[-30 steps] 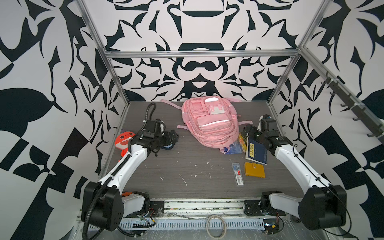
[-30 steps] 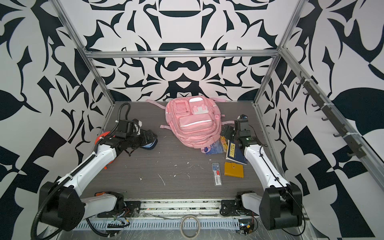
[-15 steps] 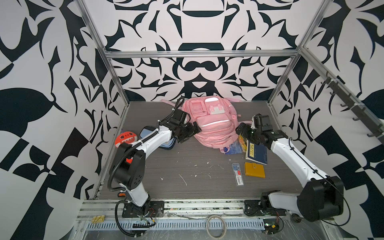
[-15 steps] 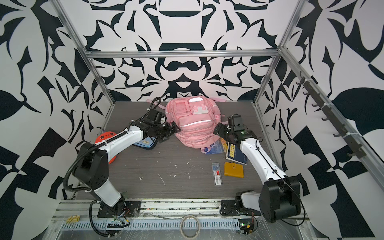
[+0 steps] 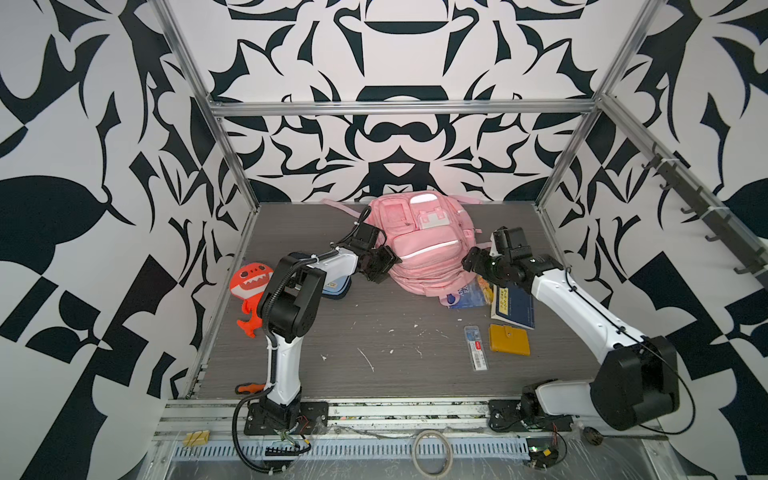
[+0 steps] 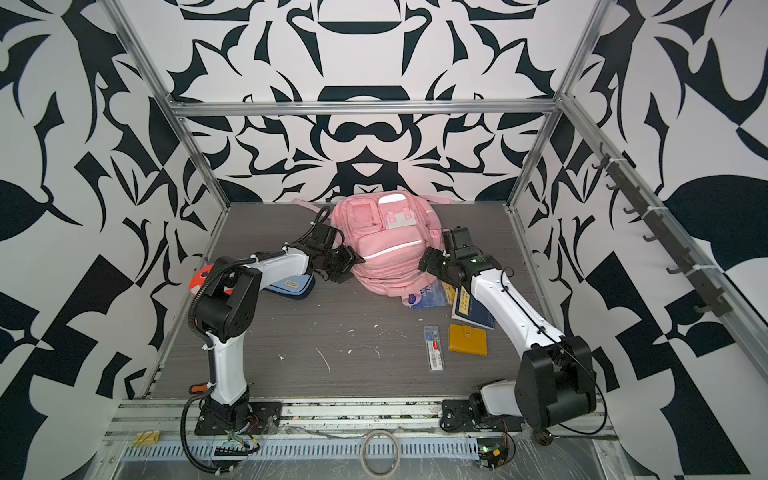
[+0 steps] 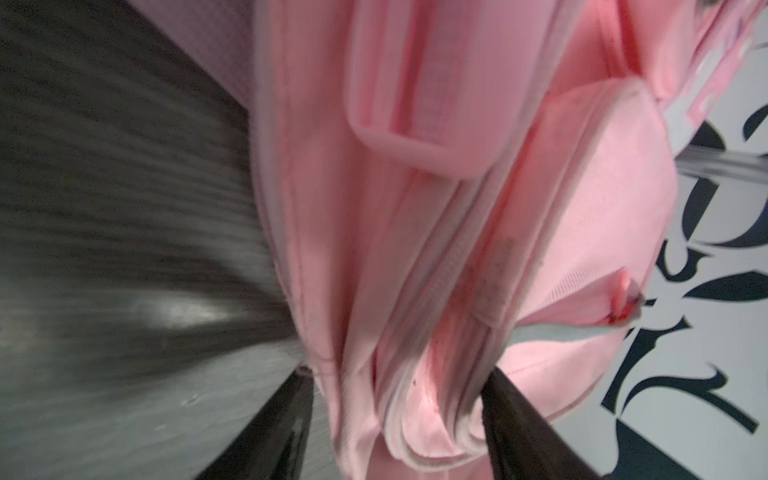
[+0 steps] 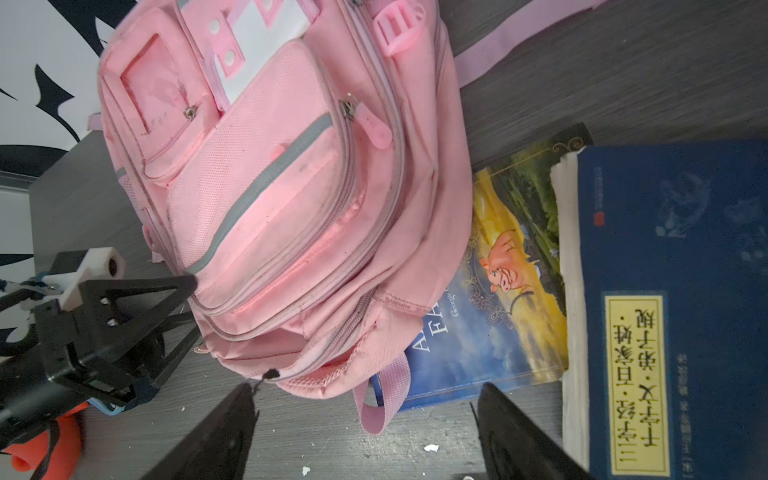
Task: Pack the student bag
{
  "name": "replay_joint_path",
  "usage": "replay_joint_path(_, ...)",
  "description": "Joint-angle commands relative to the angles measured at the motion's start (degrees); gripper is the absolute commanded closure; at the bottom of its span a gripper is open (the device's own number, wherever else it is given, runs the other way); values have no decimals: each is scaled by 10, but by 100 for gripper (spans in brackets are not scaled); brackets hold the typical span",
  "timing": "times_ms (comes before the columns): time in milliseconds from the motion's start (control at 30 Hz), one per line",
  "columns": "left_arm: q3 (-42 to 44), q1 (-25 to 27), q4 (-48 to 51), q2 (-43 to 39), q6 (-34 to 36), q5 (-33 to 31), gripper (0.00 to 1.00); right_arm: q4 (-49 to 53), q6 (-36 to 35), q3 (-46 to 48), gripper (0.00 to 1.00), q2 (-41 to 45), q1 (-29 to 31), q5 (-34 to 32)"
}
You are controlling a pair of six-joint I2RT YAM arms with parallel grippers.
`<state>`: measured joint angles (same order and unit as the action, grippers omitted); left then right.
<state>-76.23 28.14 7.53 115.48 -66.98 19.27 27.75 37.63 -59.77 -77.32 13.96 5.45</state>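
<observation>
top views both show the dark table point(image 5: 374, 365) with an orange-red plush toy point(image 5: 251, 282) at its 9 o'clock edge. a blue pencil case point(image 5: 334, 289) lies near it, partly under the left arm. the left gripper point(image 5: 390, 262) meets the student bag point(image 5: 419, 253) at the bag's 8 o'clock side. in the left wrist view its black fingers point(image 7: 274, 432) stand about half apart, straddling a folded side seam of the bag, with pink fabric filling the gap. that picture is blurred, so i cannot tell whether they already pinch it. the bag lies front-up at the table's 12 o'clock, near the back wall. the right gripper point(image 5: 469, 261) hovers at the bag's 4 o'clock corner. in the right wrist view its fingers point(image 8: 224, 432) are spread wide and hold nothing, with a pink loop of the bag just ahead between them. an illustrated book point(image 5: 469, 296) is tucked partly under the bag's 5 o'clock edge, with a navy book point(image 5: 515, 307) just beside it. a yellow wallet point(image 5: 509, 338) and a slim clear pack point(image 5: 478, 347) sit side by side at the table's 4 o'clock.
</observation>
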Motion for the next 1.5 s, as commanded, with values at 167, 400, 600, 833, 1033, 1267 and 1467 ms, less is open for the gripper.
replay_joint_path(167,14,3,-60,13,-18,6,69,-5,-2,-27,18,-4,2,0)
replay_joint_path(400,1,3,-47,-27,47,22,92,1,-13,-37,7,-2,-1,13)
replay_joint_path(600,34,3,-23,-93,89,15,100,6,2,-52,5,-3,-18,44)
replay_joint_path(833,96,6,-10,-167,115,-4,100,22,63,-101,5,-10,-30,67)
replay_joint_path(1033,111,4,47,-216,163,-26,100,48,32,-124,4,-18,-31,90)
replay_joint_path(1267,119,0,120,-235,181,-61,100,25,-10,-125,4,-81,-33,133)
replay_joint_path(1467,113,6,211,-254,170,-130,100,-10,-44,-124,4,-141,-48,188)
